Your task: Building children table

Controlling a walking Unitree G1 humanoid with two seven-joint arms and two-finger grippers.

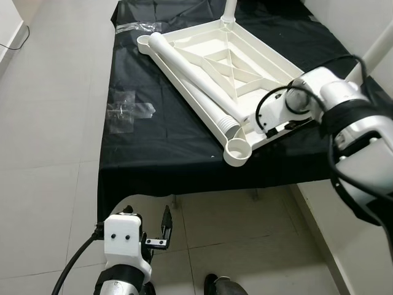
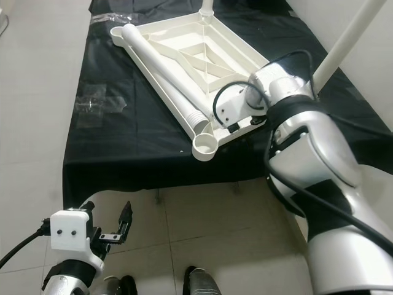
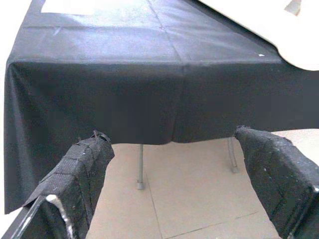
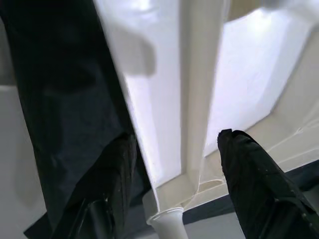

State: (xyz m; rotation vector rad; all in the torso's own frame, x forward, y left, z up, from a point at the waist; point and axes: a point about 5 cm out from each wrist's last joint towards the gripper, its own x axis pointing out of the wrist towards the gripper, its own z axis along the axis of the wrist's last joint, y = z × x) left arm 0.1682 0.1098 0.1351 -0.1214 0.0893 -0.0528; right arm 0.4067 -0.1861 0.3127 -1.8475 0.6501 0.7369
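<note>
The white plastic table top (image 1: 209, 46) lies upside down on a black-covered table (image 1: 153, 153). A loose white leg (image 1: 190, 74) rests along its left rim, ending beside an empty corner socket (image 1: 237, 152). Two fitted legs stand up, one at the far corner (image 1: 228, 9) and one at the right corner (image 1: 374, 52). My right gripper (image 1: 273, 126) is at the top's near right edge. In the right wrist view its fingers (image 4: 249, 184) stand open on either side of the white rim (image 4: 194, 99). My left gripper (image 1: 149, 224) hangs open just above table height, in front of the table.
Clear plastic wrapping (image 1: 126, 110) lies on the cloth left of the top, and more sits at the far edge (image 1: 138, 26). Thin metal table legs (image 3: 140, 167) show under the cloth. A white wall (image 1: 344, 18) runs along the right side. Tiled floor (image 1: 49, 123) spreads to the left.
</note>
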